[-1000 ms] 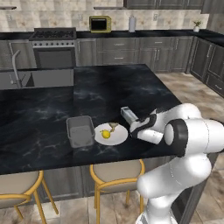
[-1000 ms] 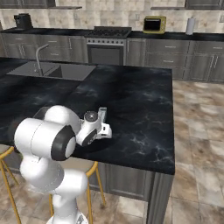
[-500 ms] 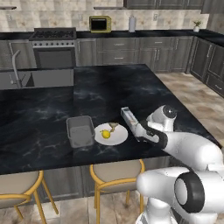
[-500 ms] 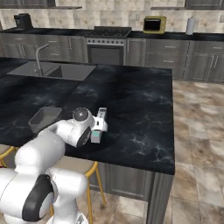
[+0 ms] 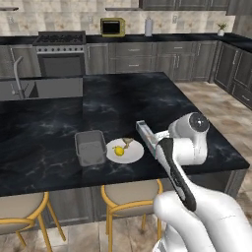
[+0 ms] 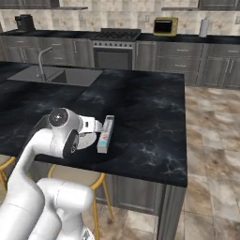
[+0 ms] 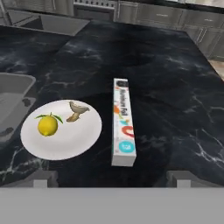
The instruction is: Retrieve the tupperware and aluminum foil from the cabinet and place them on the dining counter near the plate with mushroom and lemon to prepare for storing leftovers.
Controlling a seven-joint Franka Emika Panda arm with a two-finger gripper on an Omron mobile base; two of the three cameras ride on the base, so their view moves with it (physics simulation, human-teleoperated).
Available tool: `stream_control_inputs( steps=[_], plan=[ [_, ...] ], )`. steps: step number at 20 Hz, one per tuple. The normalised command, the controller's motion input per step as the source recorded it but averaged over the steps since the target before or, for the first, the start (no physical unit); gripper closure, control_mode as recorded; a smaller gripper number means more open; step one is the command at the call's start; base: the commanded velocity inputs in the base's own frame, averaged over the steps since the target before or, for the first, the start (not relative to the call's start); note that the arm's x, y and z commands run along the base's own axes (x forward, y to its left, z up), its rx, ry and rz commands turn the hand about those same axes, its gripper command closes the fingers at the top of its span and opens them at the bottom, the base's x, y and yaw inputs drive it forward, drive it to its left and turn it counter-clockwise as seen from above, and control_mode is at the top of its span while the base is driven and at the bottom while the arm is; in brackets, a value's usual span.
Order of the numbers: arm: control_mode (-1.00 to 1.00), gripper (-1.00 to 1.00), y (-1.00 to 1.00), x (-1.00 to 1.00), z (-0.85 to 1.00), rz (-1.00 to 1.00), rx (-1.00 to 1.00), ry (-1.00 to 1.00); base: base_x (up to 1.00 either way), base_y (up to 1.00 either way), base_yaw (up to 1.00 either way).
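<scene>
Home kitchen: stove, sink, island counter.

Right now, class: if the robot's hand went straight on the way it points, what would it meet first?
Most likely the aluminum foil box, lying on the dining counter right between and ahead of the hand's fingertips, beside the plate. Depth is unclear, so it might strike the counter just short.

You will get some readable text here. The aluminum foil box lying just right of the plate carries dark lettering along its top face and coloured marks near its near end, and the lettering reads "Aluminum Foil".
</scene>
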Motion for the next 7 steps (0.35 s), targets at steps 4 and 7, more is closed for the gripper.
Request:
stream_control_inputs(
  steps=[4, 7],
  plan=[
    [-1.00, -1.00, 0.17, -0.98, 1.00, 0.00, -0.05, -0.23, 0.00, 0.00, 0.00],
    [-1.00, -1.00, -0.01, -0.82, 0.53, 0.04, -0.02, -0.29, 0.00, 0.00, 0.00]
  ],
)
